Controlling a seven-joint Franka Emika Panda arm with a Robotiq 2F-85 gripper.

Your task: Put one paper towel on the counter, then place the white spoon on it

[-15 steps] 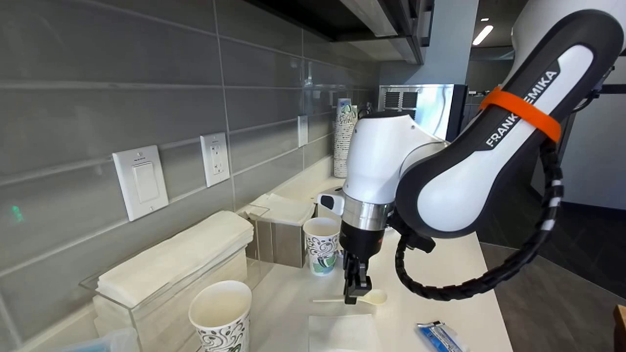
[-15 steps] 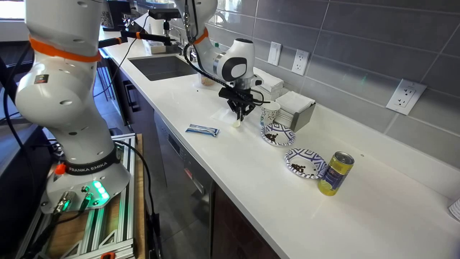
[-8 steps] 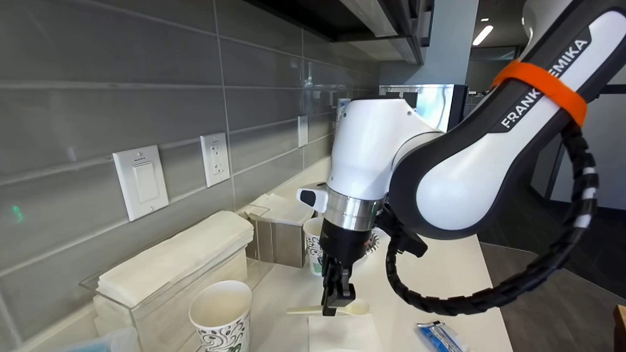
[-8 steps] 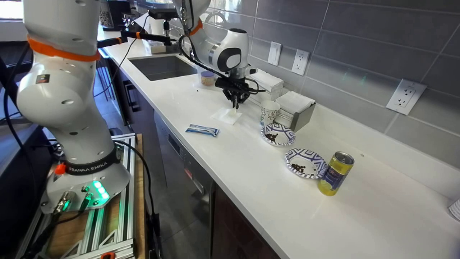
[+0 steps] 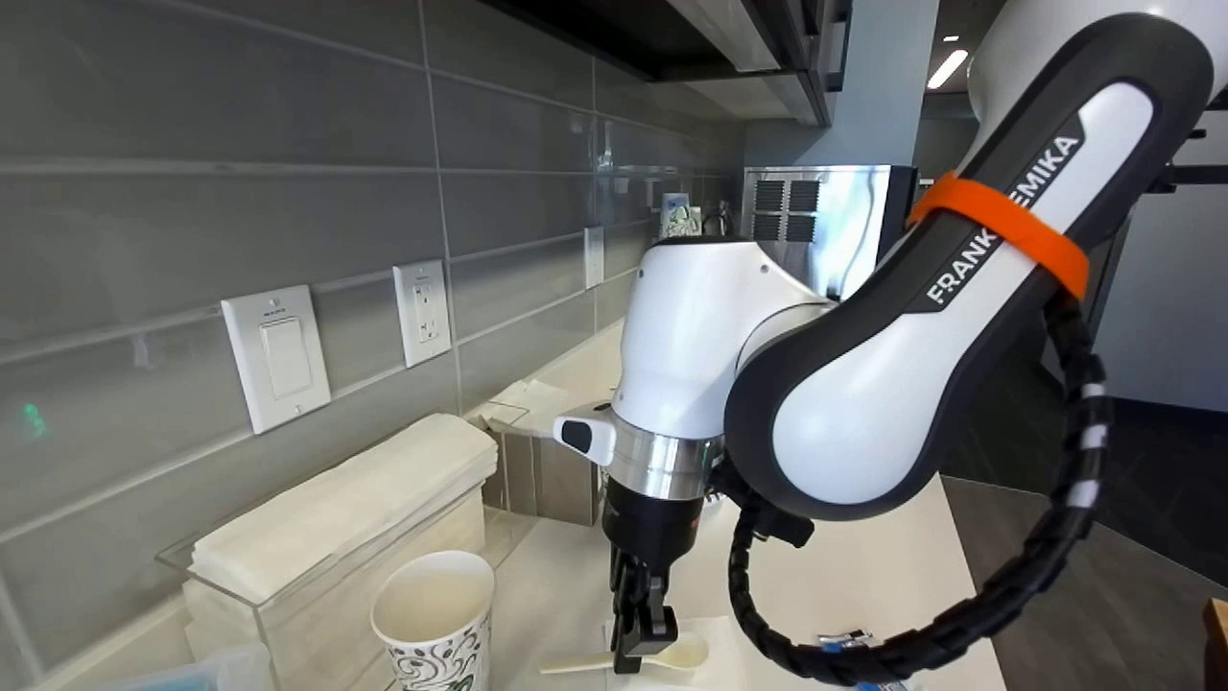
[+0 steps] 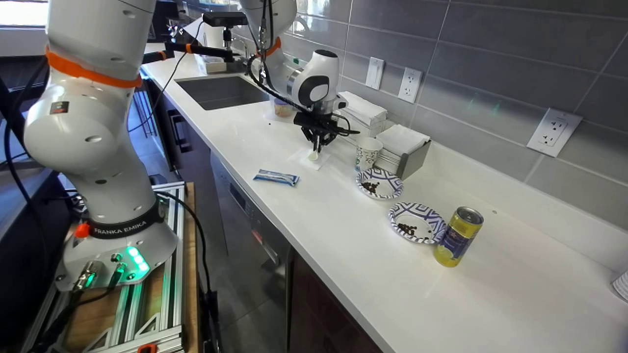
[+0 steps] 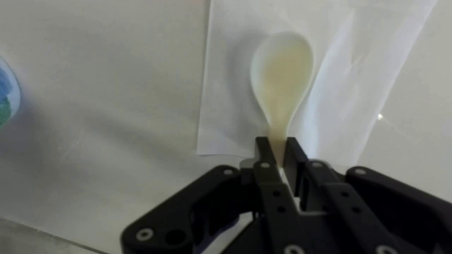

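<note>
The white spoon (image 7: 284, 70) is held by the handle in my gripper (image 7: 276, 150), which is shut on it. Its bowl points away from the fingers and lies over a single paper towel (image 7: 226, 116) on the counter. A shadow shows beside the bowl; I cannot tell if the spoon touches the towel. In an exterior view the spoon (image 5: 685, 653) and gripper (image 5: 633, 662) are over the towel (image 5: 724, 662), with the handle end reaching past the towel's edge. The spoon (image 6: 313, 156) also shows over the towel (image 6: 321, 163) in an exterior view.
Stacks of paper towels (image 5: 345, 499) stand along the wall. A patterned cup (image 5: 436, 624) is near them, another cup (image 6: 367, 153) by the grey holder (image 6: 416, 159). A blue packet (image 6: 276, 177), two bowls (image 6: 380, 183) and a yellow can (image 6: 458, 237) are on the counter.
My gripper has carried the spoon from the bare counter beside the towel to over the towel. It rose a little, then came down. It stayed shut on the spoon.
</note>
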